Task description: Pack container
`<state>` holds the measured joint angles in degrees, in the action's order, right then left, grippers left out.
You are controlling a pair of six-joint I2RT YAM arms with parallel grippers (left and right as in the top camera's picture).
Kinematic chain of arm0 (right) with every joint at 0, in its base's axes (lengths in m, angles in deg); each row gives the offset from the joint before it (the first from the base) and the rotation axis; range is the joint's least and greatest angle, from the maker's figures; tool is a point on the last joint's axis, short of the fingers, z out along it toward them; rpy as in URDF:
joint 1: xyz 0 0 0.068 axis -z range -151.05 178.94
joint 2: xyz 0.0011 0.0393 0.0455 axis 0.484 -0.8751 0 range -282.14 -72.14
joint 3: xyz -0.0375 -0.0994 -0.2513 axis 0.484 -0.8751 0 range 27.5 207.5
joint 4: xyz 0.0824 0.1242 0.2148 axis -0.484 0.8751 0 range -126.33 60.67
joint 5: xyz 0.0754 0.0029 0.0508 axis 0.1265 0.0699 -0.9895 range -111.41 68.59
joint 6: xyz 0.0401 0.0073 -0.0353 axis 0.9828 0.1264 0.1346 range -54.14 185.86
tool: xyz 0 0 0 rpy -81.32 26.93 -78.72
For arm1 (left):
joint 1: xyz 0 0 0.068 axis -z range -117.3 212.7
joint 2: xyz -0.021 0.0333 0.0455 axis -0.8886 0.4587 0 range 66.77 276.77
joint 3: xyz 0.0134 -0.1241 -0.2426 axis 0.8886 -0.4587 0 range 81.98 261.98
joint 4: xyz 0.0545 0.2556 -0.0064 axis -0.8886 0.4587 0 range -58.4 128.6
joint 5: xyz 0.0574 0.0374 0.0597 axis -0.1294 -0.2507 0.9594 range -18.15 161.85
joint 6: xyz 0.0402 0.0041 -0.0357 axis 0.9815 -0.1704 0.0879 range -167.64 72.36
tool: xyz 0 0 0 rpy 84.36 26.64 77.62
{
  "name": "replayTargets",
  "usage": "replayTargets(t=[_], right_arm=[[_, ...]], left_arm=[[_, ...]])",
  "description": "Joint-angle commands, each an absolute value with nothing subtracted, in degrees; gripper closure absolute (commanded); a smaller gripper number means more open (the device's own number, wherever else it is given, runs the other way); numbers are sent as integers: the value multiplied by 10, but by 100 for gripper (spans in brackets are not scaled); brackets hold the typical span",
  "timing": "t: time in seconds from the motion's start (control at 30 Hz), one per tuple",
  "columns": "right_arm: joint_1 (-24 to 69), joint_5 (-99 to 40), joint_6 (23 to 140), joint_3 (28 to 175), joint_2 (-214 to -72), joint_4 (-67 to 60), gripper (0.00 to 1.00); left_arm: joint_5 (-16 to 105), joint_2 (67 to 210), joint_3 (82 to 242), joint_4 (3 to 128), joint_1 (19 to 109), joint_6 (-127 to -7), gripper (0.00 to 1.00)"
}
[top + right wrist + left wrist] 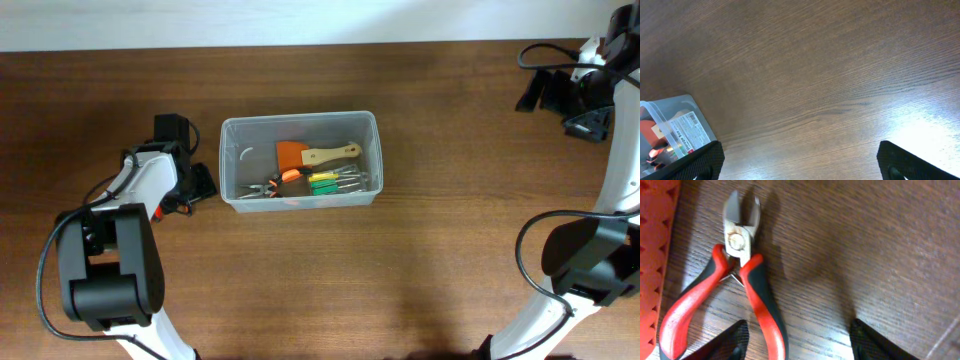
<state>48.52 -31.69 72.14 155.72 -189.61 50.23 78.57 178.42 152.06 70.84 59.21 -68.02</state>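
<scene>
The container (229, 160) is a clear rectangular tub in the middle of the table. It holds an orange scraper with a wooden handle (310, 154), small pliers (268, 187) and a case of green, red and yellow screwdrivers (335, 181). My left gripper (192, 187) is low over the table just left of the tub. In the left wrist view it (800, 342) is open, with red-and-black-handled cutters (742, 275) lying on the wood and one handle between the fingers. My right gripper (585, 112) is at the far right back, open and empty (800, 160).
An orange textured surface (654, 255) fills the left edge of the left wrist view. The tub's corner with a label (677, 129) shows at the lower left of the right wrist view. The wooden table (450, 260) ends at a white strip at the back.
</scene>
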Motion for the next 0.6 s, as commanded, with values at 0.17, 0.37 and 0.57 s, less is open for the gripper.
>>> replayTargets(t=[0.17, 0.37, 0.57], right_arm=[[485, -324, 726, 1554, -1900, 503, 2], [485, -324, 726, 1554, -1900, 503, 2], [485, -324, 726, 1554, -1900, 503, 2]], left_arm=[[822, 1812, 1515, 715, 592, -739, 45], [822, 1812, 1515, 718, 592, -739, 66], [822, 1812, 1515, 719, 592, -739, 76]])
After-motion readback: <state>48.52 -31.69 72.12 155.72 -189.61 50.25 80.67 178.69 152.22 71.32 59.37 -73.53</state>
